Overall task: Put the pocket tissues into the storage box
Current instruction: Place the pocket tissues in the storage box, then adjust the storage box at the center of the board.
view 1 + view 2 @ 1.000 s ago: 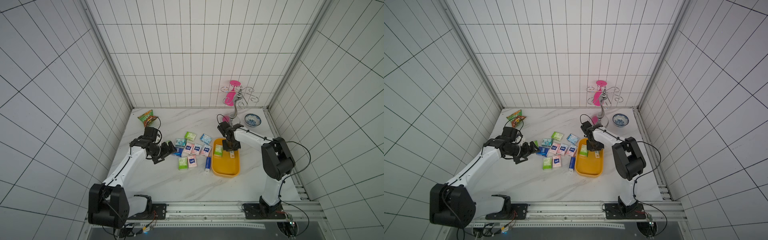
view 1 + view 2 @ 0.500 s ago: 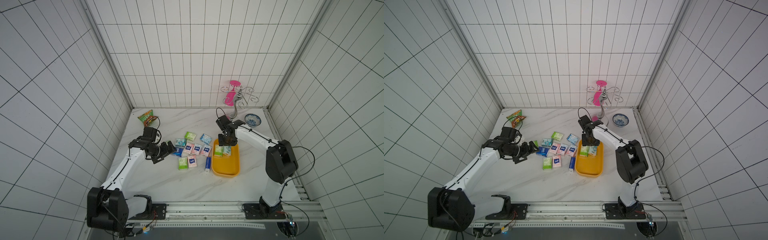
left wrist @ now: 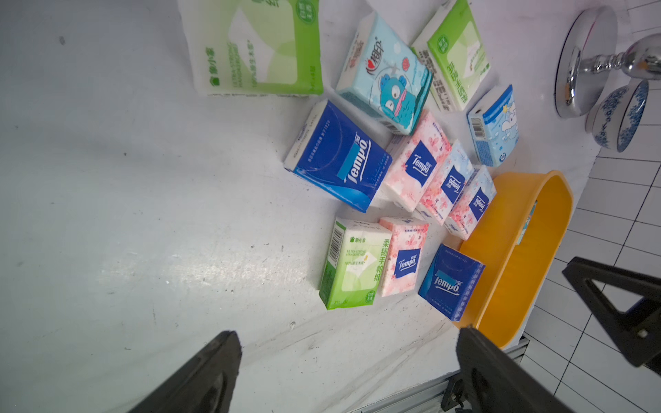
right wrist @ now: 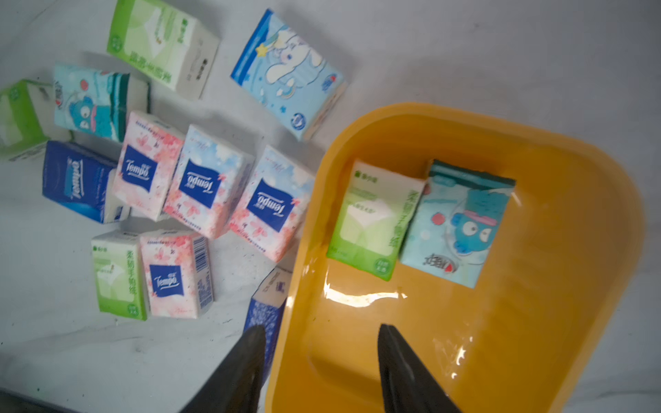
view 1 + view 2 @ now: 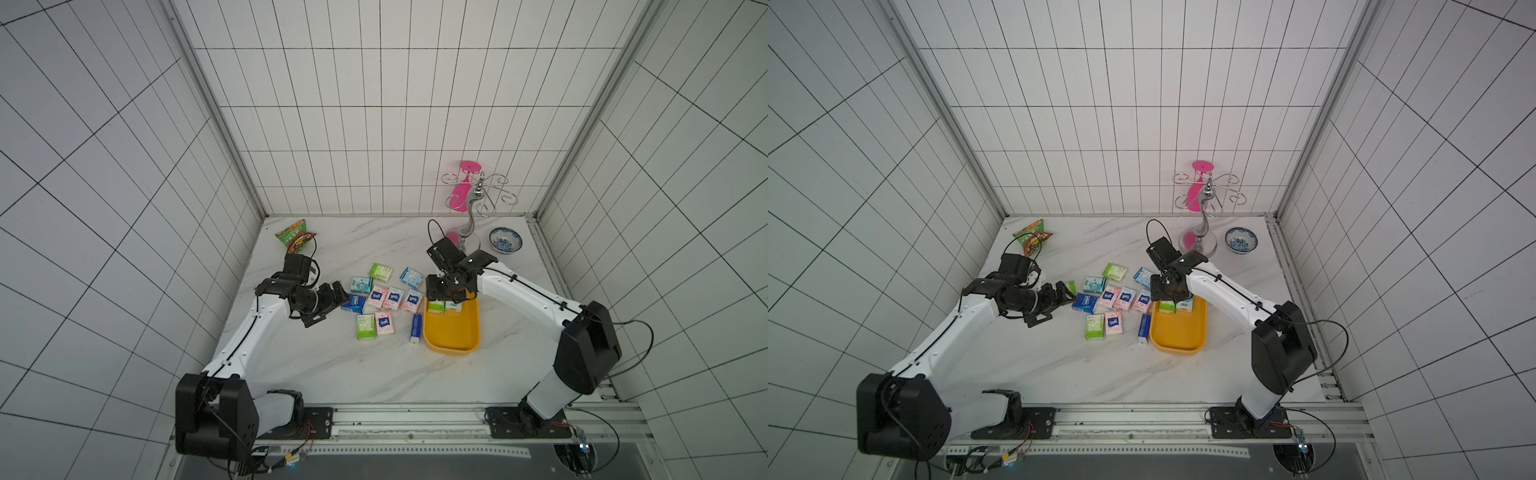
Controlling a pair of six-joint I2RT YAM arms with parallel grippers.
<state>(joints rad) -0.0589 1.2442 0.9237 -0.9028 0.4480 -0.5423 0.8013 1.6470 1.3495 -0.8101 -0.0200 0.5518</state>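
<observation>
Thirteen pocket tissues (image 4: 200,186) show in all: four light green (image 3: 352,264), four pink-white (image 3: 416,161), two dark blue (image 3: 339,157), two teal (image 3: 386,82) with a cartoon face, and one pale blue (image 3: 495,125). Eleven of them lie on the table (image 5: 332,365) and two in the single storage box (image 5: 453,336). There is also one snack bag (image 5: 296,237), one bowl (image 5: 505,240), one metal stand (image 5: 472,242), and one pink object (image 5: 460,193) hung on it, possibly a glass.

White tiled walls (image 5: 374,104) with dark grout enclose a grey-veined white marble tabletop (image 5: 353,365) on 3 sides.
</observation>
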